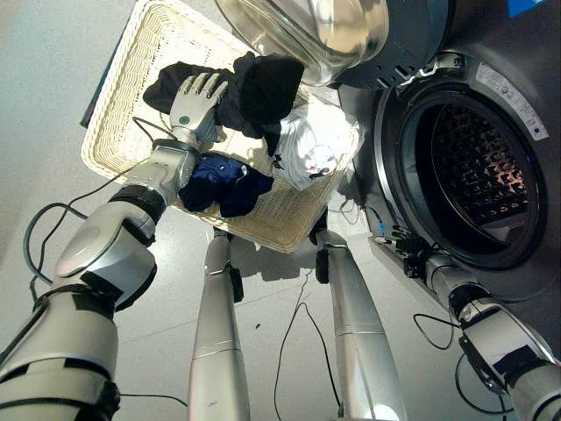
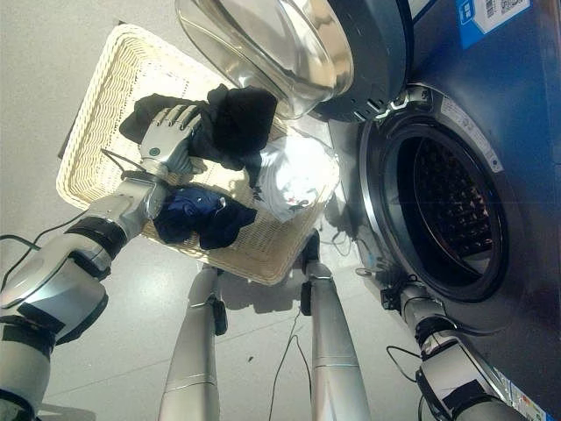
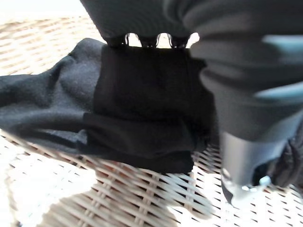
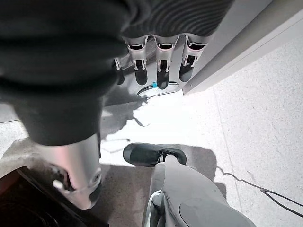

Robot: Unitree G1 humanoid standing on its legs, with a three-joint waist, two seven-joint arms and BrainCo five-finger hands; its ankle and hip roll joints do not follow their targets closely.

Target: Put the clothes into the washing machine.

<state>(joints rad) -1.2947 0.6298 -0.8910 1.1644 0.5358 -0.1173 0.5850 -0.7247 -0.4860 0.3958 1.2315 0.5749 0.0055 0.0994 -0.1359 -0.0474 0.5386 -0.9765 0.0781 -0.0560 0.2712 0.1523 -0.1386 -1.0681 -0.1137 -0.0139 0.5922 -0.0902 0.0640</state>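
The left hand [image 1: 198, 102] lies flat on top of the black cloth [image 1: 263, 88] in the basket [image 1: 118, 114], with its fingers spread out straight and not curled round anything yet. In the left wrist view the fingertips [image 3: 149, 41] sit right on the dark cloth, with the woven bottom of the basket under it. Just next to the hand, at about 5 o'clock from it, is a dark blue piece [image 1: 219, 180], and at about 3 o'clock is a white piece [image 1: 311, 149]. All the clothes are in the basket and none are in the washing machine [image 1: 478, 180], which stands well off at 3 o'clock with its door [image 1: 307, 26] swung open above the basket. The right hand [image 4: 158, 61] hangs low by the front of the machine with its fingers loose, holding nothing. What could go wrong: I think the hand may close on only a thin fold, so the cloth slips out on the way over. The black cloth also lies partly on the white piece, so a pull could drag that one over the rim and onto the floor. The open door hangs close over the basket, so a high lift could bump it.
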